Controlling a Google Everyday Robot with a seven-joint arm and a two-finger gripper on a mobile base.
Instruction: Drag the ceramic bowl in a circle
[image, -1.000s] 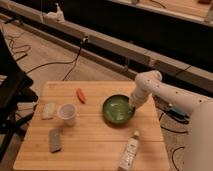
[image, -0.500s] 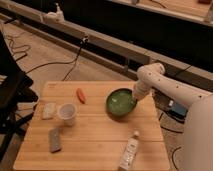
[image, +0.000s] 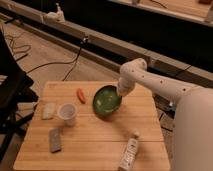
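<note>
The ceramic bowl (image: 105, 102) is held tilted above the far half of the wooden worktop (image: 100, 145), a little right of centre. The hand (image: 119, 92) comes down from the white arm (image: 150, 82) onto the bowl's far-right rim. That grip holds the bowl by its edge, lifted off the worktop. I cannot tell how far open the hand is, but it grips the rim. Just beside the bowl on its left lies a small orange carrot-like piece (image: 80, 95), and the translucent plastic cup (image: 67, 114) stands near on the near-left, so a wide sweep that way would likely knock them. The worktop's far edge is close too. The best open room lies on the near and right sides, with the lying bottle (image: 128, 152) well apart near the front edge.
</note>
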